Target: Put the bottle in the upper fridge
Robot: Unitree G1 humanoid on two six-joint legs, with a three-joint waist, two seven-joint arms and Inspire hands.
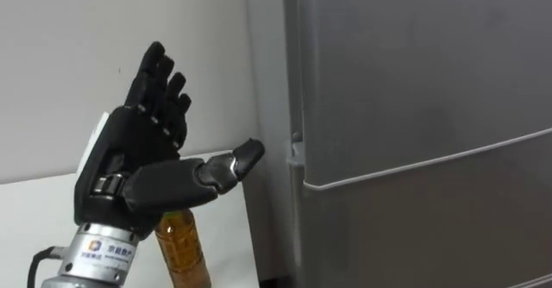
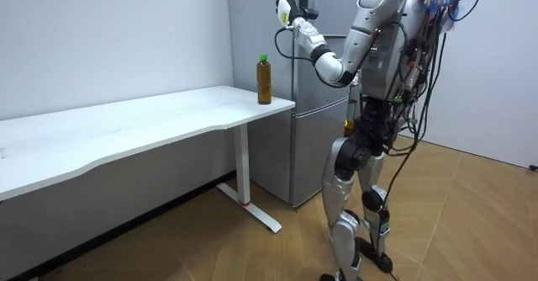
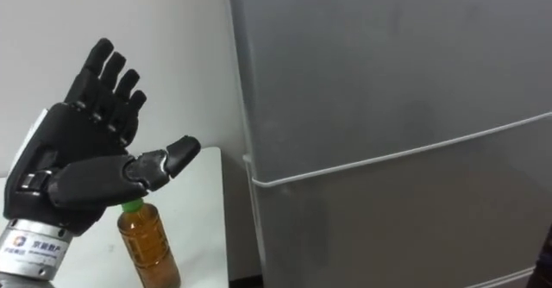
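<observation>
High beside the fridge (image 1: pixel 414 90), left hand (image 1: pixel 129 163) is open; bottle (image 1: pixel 183 249) stands on table (image 2: pixel 151 117).

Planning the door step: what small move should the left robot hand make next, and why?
Probably ease the open left robot hand rightward to the edge of the upper fridge door. That door is shut, the bottle stands on the table, and the hand holds nothing.
</observation>
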